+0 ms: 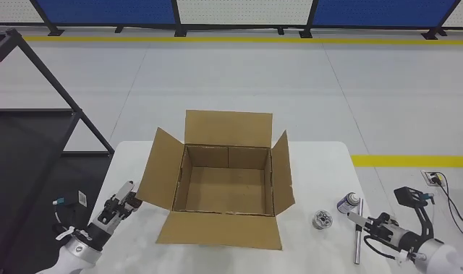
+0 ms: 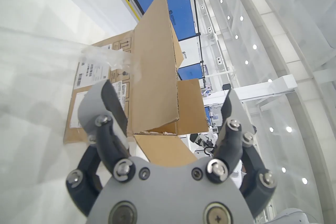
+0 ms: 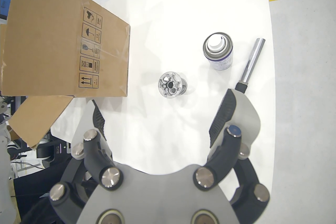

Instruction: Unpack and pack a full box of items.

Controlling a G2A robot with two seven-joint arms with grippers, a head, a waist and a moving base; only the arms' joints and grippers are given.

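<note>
Standing at the middle of the white table [image 1: 318, 158], an open cardboard box [image 1: 226, 191] is logged in the top view. All four flaps are spread outward and its bare cardboard floor is exposed.
- Left gripper [image 1: 129, 192]: placed well above the table, just beside the box's left flap.
- Spray can [image 1: 351, 200]: set upright to the right of the box.
- Metal fitting [image 1: 322, 219]: laid between the box and the can, nearer the robot.
- Metal rod [image 1: 357, 241]: laid flat just beside the can.
- Right gripper [image 1: 358, 219]: positioned at the rod, near the can.

Left wrist view:
- Left gripper [image 2: 168, 88]: fingers [image 2: 113, 104] are spread wide and nothing is held between them.
- Cardboard box [image 2: 155, 64]: seen from its side, close ahead of the gripper, with one flap raised toward the camera and printed labels on the wall.

Right wrist view:
- Right gripper [image 3: 162, 98]: fingers [image 3: 225, 114] are parted widely and nothing is gripped.
- Metal fitting [image 3: 172, 84]: found on the table just ahead of the gap between the fingers.
- Spray can [image 3: 218, 51]: stood upright beyond the fitting.
- Metal rod [image 3: 252, 62]: laid beside the can, its dark end visible at one fingertip.
- Cardboard box [image 3: 52, 38]: set off to one side, well apart from the three items.
</note>
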